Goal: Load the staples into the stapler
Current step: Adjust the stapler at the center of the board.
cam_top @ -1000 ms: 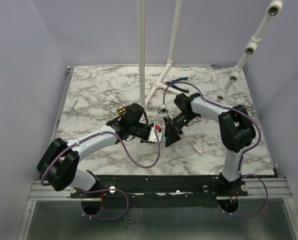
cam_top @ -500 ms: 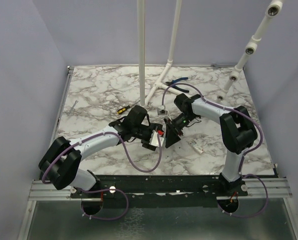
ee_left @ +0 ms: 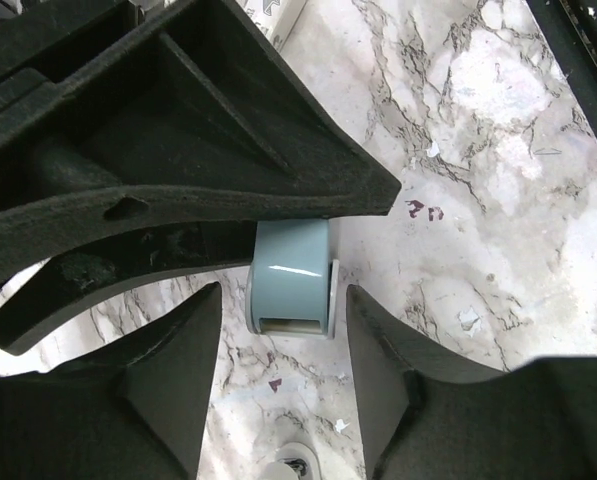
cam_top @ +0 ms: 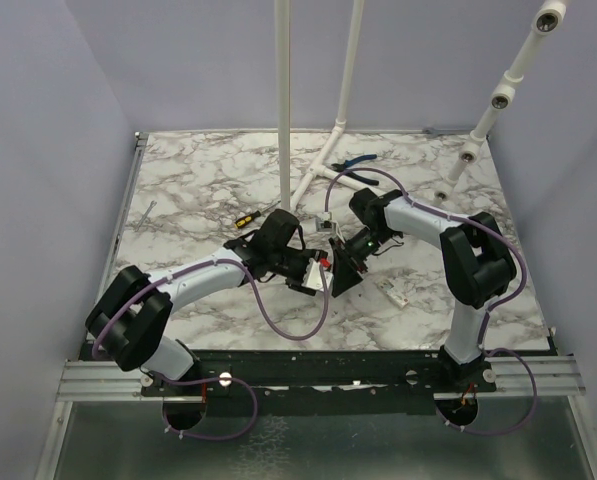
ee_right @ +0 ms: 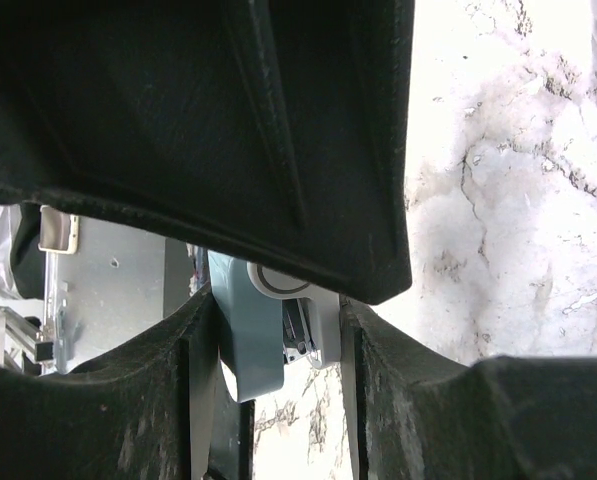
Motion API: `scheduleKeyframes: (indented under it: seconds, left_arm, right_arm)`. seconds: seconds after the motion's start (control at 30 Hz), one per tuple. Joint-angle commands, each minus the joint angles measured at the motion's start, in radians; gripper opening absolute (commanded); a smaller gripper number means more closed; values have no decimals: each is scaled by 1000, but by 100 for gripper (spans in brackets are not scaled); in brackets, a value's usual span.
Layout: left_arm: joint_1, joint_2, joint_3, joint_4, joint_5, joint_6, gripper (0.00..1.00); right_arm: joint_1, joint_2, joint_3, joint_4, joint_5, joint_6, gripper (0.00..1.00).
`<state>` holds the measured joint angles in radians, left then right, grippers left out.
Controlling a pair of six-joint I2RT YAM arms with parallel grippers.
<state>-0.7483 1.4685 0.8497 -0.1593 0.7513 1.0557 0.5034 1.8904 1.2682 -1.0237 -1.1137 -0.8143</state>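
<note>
Stapler (ee_left: 290,285) is clamped in the right end effector (ee_right: 275,312), over the middle of the marble tabletop (ee_left: 498,200). Left end effector (ee_left: 283,300) is released, its fingers flanking the stapler's end without touching.

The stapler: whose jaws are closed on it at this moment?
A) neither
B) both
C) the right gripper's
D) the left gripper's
C: in the right wrist view the stapler sits pinched between the jaws of the right gripper, while the left gripper has its jaws apart, clear of it on both sides.
</note>
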Motion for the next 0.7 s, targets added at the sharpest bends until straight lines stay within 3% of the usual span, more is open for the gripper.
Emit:
scheduleKeyframes:
  seconds: [0.0, 0.33, 0.67]
  left_arm:
    - [-6, 12, 35, -3, 49, -2, 52]
    - [-27, -1, 24, 0, 44, -4, 53]
    - [-31, -10, 3, -2, 5, 14, 36]
  right_arm:
    - [6, -17, -2, 25, -14, 12, 1]
    - [6, 0, 1, 57, 3, 69, 1]
    - [6, -11, -8, 40, 6, 53, 1]
